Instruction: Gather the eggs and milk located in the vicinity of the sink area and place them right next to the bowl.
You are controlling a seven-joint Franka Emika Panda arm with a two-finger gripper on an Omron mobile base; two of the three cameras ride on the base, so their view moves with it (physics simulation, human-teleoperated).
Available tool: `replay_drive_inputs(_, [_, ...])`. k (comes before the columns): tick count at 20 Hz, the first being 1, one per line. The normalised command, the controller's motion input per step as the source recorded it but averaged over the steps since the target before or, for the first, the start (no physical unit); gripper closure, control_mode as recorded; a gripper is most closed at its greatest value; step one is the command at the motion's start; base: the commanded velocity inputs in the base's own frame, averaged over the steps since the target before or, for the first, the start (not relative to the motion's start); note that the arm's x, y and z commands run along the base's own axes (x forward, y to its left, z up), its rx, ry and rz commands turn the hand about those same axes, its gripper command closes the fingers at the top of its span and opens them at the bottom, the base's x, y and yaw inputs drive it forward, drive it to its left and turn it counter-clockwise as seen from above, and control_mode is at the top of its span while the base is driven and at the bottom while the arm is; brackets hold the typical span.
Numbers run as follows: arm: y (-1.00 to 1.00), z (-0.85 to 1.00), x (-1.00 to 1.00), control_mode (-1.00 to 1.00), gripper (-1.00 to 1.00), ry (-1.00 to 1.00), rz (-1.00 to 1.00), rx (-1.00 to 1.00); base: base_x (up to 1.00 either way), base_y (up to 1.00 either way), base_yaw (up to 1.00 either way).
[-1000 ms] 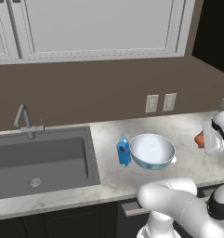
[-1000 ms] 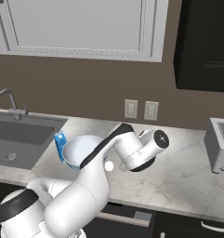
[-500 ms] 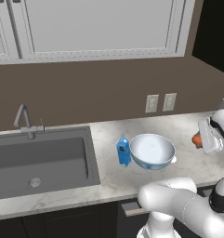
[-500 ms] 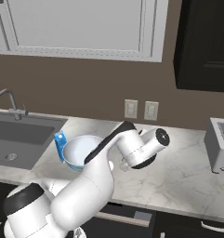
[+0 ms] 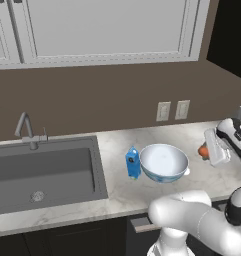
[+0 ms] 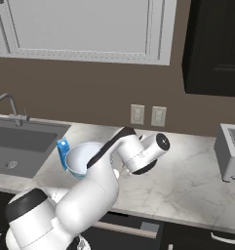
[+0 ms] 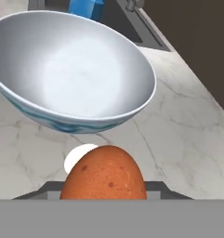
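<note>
The jaws pinch a brown speckled egg (image 7: 103, 173) just right of the bowl (image 5: 164, 163), a white egg (image 7: 79, 155) lying on the table (image 5: 192, 142) below, the milk (image 5: 133, 162) at the bowl's left.

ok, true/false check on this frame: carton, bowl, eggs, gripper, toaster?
1. The small blue carton stands between the dark grey sink and the wide glossy bowl. True.
2. A tiny white oval lies inside the bowl. False: the bowl is empty; the oval lies on the marble counter beside it.
3. The gripper holds a brown speckled oval. True.
4. The gripper is on the sink's side of the bowl. False: it is on the side away from the sink.
5. The silver toaster sits beside the sink. False: it stands at the counter's far end, away from the sink.
</note>
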Motion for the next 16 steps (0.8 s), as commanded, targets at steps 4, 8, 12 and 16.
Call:
replay_drive_inputs(4, [0.09, -0.14, 0.34, -1.0, 1.0, 0.02, 0.14, 0.0, 0.0, 0.0, 0.0])
replay_drive_inputs(8, [0.03, -0.17, 0.26, -1.0, 1.0, 0.04, 0.18, 0.0, 0.0, 0.0, 0.0])
replay_drive_inputs(12, [0.0, -0.16, 0.19, -1.0, 1.0, 0.02, 0.18, 0.0, 0.0, 0.0, 0.0])
replay_drive_inputs(16, [0.0, -0.14, 0.18, -1.0, 1.0, 0.01, 0.16, 0.0, 0.0, 0.0, 0.0])
